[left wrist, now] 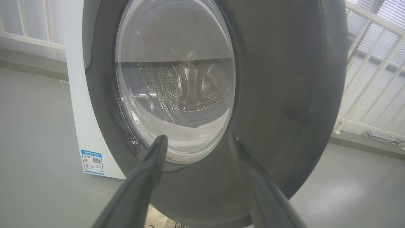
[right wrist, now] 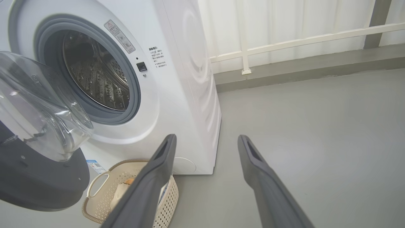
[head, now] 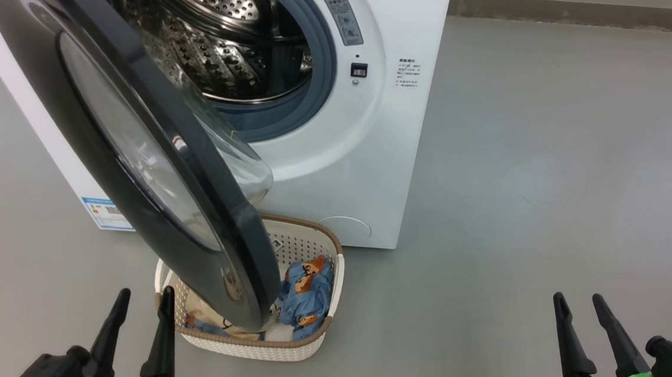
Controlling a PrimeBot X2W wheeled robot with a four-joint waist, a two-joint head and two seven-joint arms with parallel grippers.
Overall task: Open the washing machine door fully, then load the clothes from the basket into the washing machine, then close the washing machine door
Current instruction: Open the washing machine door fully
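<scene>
- Half-open door point(head: 138, 139) overhangs basket point(head: 254, 348) of clothes point(head: 305, 293).
- Both wide, empty: left pincer point(head: 146, 291) near door, right pincer point(head: 578, 296) well apart.
- Likely step: opening door; it needs pushing wider.

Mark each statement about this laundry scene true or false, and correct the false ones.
1. The washing machine door is shut. False: the door stands open, hanging over part of the basket.
2. Clothes lie in the basket. True.
3. The left gripper holds a garment. False: the left gripper is open and empty.
4. The right gripper is open, above bare floor. True.
</scene>
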